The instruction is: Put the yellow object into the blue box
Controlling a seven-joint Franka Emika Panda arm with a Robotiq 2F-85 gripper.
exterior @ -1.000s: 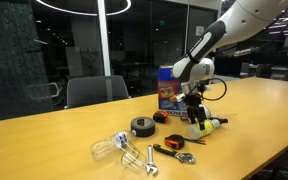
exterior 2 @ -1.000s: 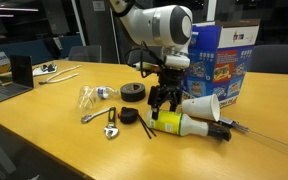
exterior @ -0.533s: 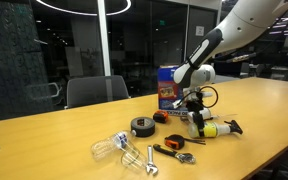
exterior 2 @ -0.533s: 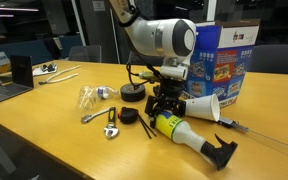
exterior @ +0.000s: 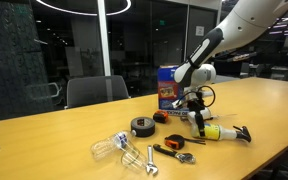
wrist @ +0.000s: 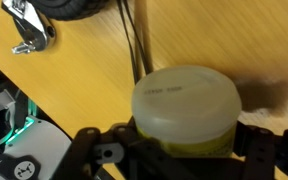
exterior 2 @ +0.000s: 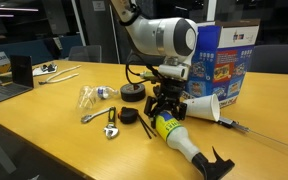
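Note:
The yellow object [exterior 2: 179,138] is a pale-yellow cylinder lying on the wooden table, its dark end [exterior 2: 216,165] pointing at the table's front edge. My gripper [exterior 2: 164,116] reaches down over its pale bottom end, and both fingers press on its sides. In the wrist view the bottom end [wrist: 187,100] fills the space between the jaws of the gripper [wrist: 184,148]. In an exterior view the yellow object [exterior: 216,131] lies right of the gripper [exterior: 197,122]. The blue box stands upright just behind in both exterior views [exterior: 168,88] [exterior 2: 222,62].
A white cone cup [exterior 2: 202,108] lies beside the yellow object, in front of the box. A black tape roll [exterior 2: 132,93], a wrench [exterior 2: 111,122], a clear bottle [exterior 2: 92,95] and an orange-black tool [exterior: 171,146] lie nearby. A laptop [exterior 2: 4,85] sits far off.
The jaws went from open to partly closed on the yellow object. The object's dark end swung round on the table, away from the white cup.

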